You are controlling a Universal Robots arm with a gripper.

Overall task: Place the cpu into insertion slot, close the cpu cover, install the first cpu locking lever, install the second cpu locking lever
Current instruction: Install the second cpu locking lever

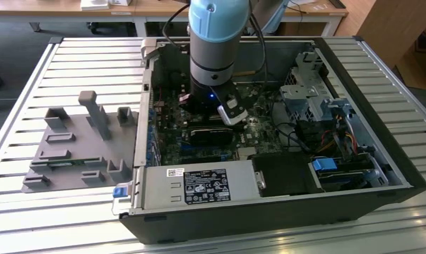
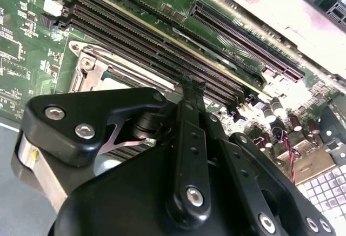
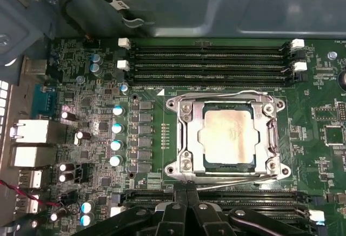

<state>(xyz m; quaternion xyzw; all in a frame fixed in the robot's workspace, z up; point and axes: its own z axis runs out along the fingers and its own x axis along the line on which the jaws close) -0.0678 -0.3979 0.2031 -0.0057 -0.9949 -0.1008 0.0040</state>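
In the first wrist view the cpu (image 3: pixel 226 136), a dull silver-beige square, lies in the insertion slot (image 3: pixel 227 166). The silvery cpu cover (image 3: pixel 187 133) is folded down around it, leaving the chip's top showing through its window. One thin wire locking lever (image 3: pixel 227 93) runs along the far side of the socket, slightly bowed. The other lever (image 3: pixel 238 178) runs along the side nearest my fingers. My gripper (image 3: pixel 187 191) is shut, its black tips together at that nearer lever's end; whether they touch it I cannot tell. The second wrist view shows the gripper (image 2: pixel 192 86) beside the socket's corner (image 2: pixel 89 63).
Long black memory slots (image 3: pixel 211 58) flank the socket on both sides. Capacitors (image 3: pixel 116 128) and rear ports (image 3: pixel 30 133) stand nearby. In the exterior view the arm (image 1: pixel 213 47) reaches into the open computer case (image 1: pixel 382 132); a grey fixture block (image 1: pixel 71 153) sits on the exterior view's left.
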